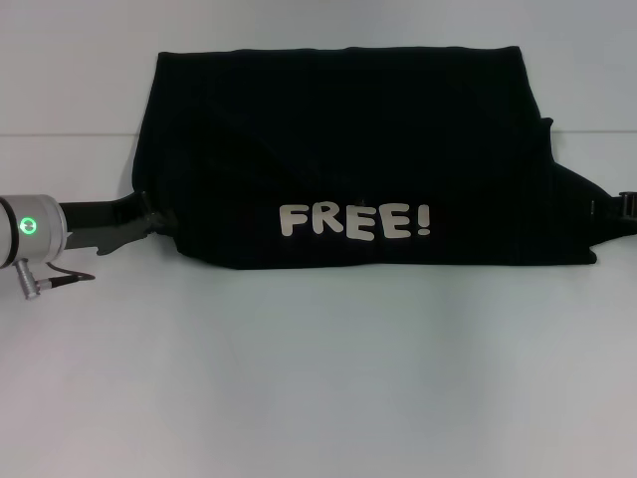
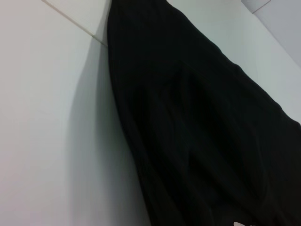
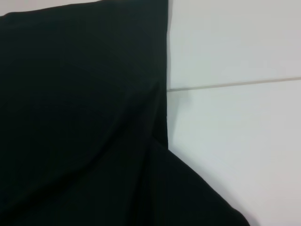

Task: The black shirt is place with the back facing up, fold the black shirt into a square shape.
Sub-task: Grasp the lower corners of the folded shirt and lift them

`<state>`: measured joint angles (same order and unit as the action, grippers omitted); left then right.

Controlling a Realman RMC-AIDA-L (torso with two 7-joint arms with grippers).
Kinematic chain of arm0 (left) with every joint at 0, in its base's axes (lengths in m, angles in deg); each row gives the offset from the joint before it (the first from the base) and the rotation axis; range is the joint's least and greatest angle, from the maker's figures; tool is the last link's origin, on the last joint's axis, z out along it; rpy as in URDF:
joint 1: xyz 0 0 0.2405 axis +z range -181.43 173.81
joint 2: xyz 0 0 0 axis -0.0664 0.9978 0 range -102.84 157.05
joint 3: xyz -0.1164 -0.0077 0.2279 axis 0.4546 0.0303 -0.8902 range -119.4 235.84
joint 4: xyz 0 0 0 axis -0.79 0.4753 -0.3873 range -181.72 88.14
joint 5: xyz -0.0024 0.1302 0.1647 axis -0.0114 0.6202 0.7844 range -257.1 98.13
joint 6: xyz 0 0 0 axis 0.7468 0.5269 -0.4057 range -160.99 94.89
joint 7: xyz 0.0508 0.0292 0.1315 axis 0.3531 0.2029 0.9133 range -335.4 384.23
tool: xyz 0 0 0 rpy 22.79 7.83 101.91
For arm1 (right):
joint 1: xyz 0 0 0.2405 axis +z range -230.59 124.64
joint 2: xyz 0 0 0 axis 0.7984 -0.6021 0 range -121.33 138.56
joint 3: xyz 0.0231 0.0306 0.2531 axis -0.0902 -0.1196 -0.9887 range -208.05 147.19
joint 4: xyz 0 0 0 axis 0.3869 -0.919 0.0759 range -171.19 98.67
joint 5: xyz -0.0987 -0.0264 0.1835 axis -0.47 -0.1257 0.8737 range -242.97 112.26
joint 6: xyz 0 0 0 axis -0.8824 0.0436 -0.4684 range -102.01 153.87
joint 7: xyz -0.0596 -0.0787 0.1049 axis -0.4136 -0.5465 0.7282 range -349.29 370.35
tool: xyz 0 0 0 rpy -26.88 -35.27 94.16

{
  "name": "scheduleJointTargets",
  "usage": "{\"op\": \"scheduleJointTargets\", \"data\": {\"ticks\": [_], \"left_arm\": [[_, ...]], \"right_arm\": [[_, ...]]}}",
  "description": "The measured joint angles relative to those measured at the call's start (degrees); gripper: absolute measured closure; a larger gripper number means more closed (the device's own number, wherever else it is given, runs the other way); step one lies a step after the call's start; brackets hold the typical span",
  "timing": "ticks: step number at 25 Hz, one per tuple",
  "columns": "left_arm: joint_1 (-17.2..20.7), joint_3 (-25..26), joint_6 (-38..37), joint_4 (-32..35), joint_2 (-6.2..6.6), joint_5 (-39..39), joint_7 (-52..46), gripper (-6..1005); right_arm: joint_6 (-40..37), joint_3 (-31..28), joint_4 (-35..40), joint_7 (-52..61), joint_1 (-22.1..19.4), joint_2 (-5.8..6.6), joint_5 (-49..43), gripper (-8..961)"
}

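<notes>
The black shirt [image 1: 338, 129] lies across the far half of the white table, folded over so that its cream "FREE!" lettering [image 1: 353, 221] faces up on the near flap. My left gripper [image 1: 154, 221] is at the shirt's left edge, shut on the fabric there. At the frame's right edge my right gripper [image 1: 619, 207] is open at the shirt's right side, where the cloth is drawn out into a point. Both wrist views are filled with the black shirt [image 2: 197, 132] [image 3: 80, 117] held slightly off the table, with no fingers showing.
The white table [image 1: 318, 378] stretches bare in front of the shirt. A thin seam [image 1: 70, 136] runs across it behind the grippers, and the same seam [image 2: 75, 21] [image 3: 235, 84] shows in both wrist views. A short cable hangs from the left wrist [image 1: 55, 277].
</notes>
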<state>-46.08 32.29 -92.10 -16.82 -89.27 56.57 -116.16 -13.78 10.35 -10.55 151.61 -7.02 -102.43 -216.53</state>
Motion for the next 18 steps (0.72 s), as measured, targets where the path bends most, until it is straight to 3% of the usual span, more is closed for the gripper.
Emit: {"op": "scheduleJointTargets", "data": {"ticks": [18], "left_arm": [[0.17,0.0,0.08,0.01,0.0,-0.89,0.39,999]], "right_arm": [[1.01,-0.51,-1.8,-0.09,0.46,-0.44,0.44,54]]}}
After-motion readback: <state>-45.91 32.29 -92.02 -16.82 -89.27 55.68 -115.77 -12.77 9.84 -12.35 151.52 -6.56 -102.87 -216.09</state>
